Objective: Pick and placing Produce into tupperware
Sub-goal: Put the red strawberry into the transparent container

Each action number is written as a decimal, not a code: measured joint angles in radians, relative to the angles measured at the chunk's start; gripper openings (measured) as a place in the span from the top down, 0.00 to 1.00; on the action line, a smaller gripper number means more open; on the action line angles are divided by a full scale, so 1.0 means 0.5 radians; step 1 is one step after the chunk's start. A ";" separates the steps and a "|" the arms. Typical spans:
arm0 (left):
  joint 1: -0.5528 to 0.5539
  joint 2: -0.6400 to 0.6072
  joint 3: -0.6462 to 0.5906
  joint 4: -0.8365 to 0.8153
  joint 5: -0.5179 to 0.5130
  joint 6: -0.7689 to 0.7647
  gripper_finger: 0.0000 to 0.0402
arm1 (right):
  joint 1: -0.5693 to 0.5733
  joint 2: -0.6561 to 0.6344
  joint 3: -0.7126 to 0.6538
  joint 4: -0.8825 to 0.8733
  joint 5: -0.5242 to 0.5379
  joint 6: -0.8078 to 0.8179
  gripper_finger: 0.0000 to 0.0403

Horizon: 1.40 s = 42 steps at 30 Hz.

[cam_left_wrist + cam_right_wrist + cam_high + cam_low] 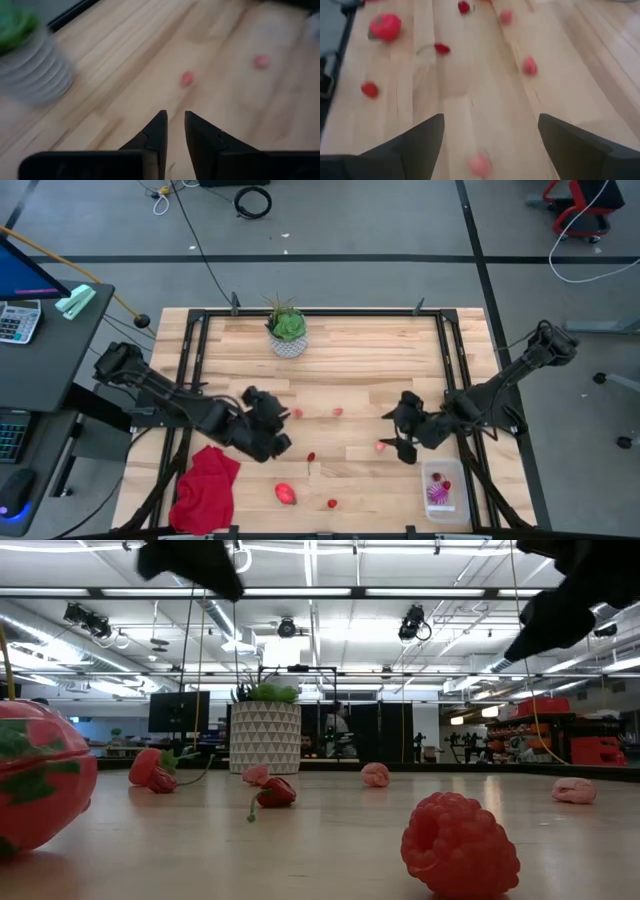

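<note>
Though blurred, bumpy red berries (381, 446) across pale grained wooden table (350, 350).

This is a robotics lab or research workshop inside a large industrial hall. The light wooden plank table (330, 380) sits in a black metal frame on a grey concrete floor (350, 220) marked with dark tape lines, with loose black and white cables (252, 200) trailing across it at the far side. To the left stands a dark desk (45, 340) carrying a grey calculator (20, 320) and a blue-lit monitor edge (25, 270). The low view shows long fluorescent ceiling lights (400, 592), exposed ducts, black ceiling-hung cameras (412, 625) and distant dark screens (178, 710) on stands.
</note>
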 joint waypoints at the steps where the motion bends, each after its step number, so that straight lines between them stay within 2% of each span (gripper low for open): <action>1: -0.020 -0.001 -0.019 -0.075 -0.014 -0.089 0.83 | -0.016 0.000 0.000 0.032 0.003 0.001 0.17; 4: -0.064 -0.002 -0.180 -0.061 -0.019 -0.153 0.85 | -0.076 0.000 0.000 0.158 0.026 -0.002 0.17; 10: -0.084 0.000 -0.679 0.527 -0.018 -0.027 0.86 | -0.190 0.000 0.000 0.197 0.099 0.089 0.18; 14: -0.039 0.000 -0.863 0.721 -0.016 0.128 0.86 | -0.261 0.000 0.000 0.197 0.098 0.084 0.18; 19: 0.030 0.000 -0.891 0.732 -0.019 0.351 0.87 | -0.368 0.000 0.000 0.196 0.097 0.143 0.18; 23: 0.056 0.000 -0.891 0.828 0.080 0.535 0.86 | -0.463 0.000 0.000 0.195 -0.001 -0.007 0.18; 28: 0.046 0.000 -0.891 0.841 0.228 0.541 0.80 | -0.476 0.000 0.000 0.196 -0.027 -0.020 0.18; 36: 0.064 0.000 -0.891 0.823 0.235 0.539 0.65 | -0.477 0.000 0.000 0.195 -0.021 -0.082 0.18; 42: 0.120 0.000 -0.891 0.812 0.234 0.419 0.60 | -0.476 0.000 0.000 0.195 -0.021 -0.084 0.19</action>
